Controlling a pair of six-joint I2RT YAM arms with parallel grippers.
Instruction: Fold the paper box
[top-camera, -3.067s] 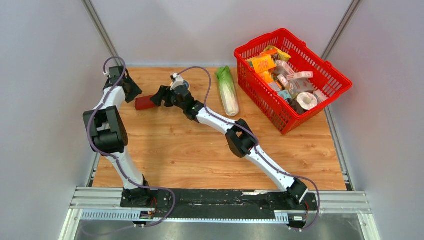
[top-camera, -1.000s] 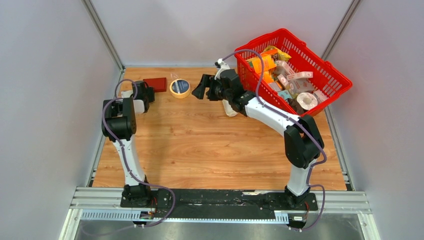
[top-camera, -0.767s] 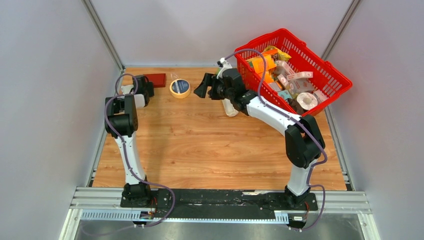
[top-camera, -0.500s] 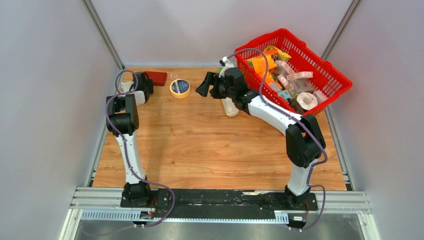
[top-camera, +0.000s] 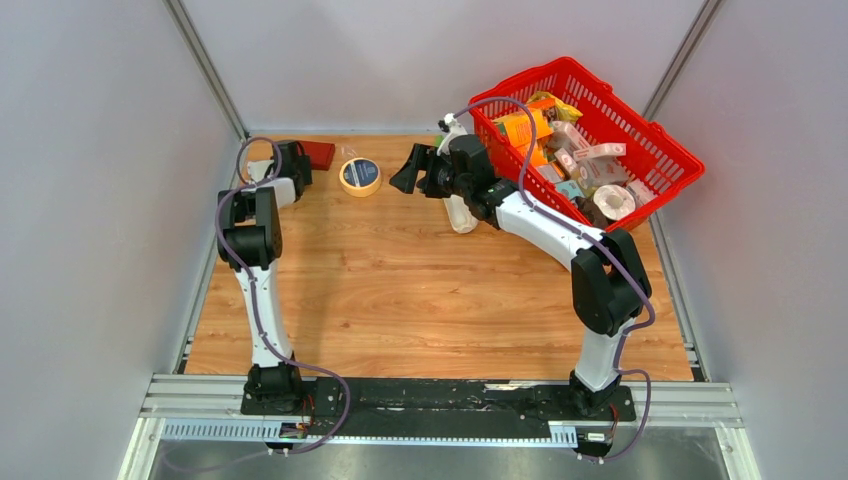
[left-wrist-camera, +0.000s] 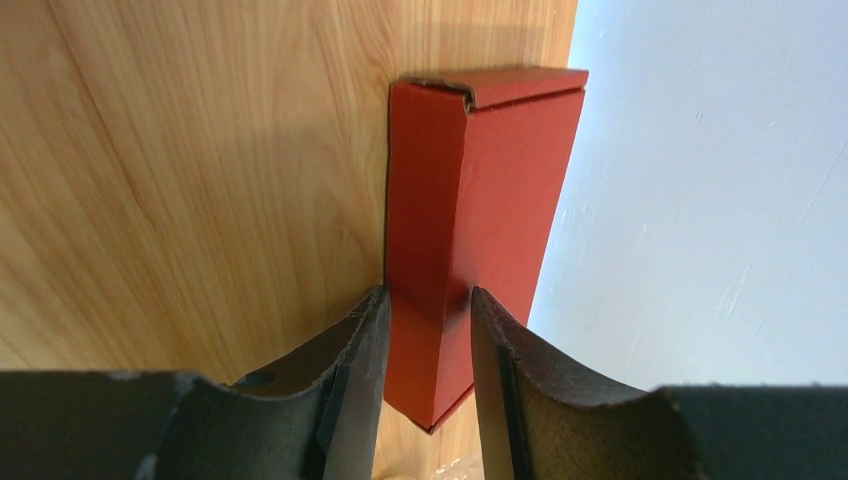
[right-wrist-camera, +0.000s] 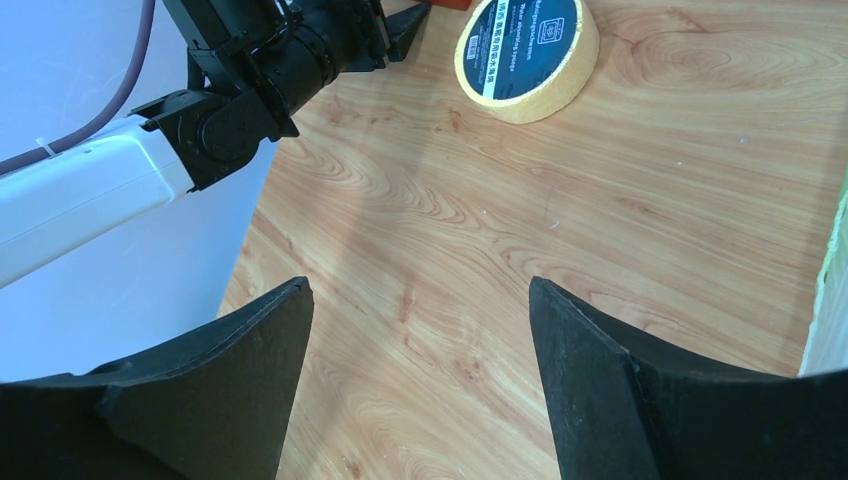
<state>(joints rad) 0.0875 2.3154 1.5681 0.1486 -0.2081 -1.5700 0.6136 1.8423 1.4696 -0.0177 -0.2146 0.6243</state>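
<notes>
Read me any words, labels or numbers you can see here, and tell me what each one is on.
On the tape roll: white print on a dark blue label, too small to read.
On the packages in the red basket: printing, too blurred to read.
On the paper box: no text.

Wood-grain tabletop (top-camera: 400, 290), pale grey walls (top-camera: 400, 60), perhaps matte panels.
</notes>
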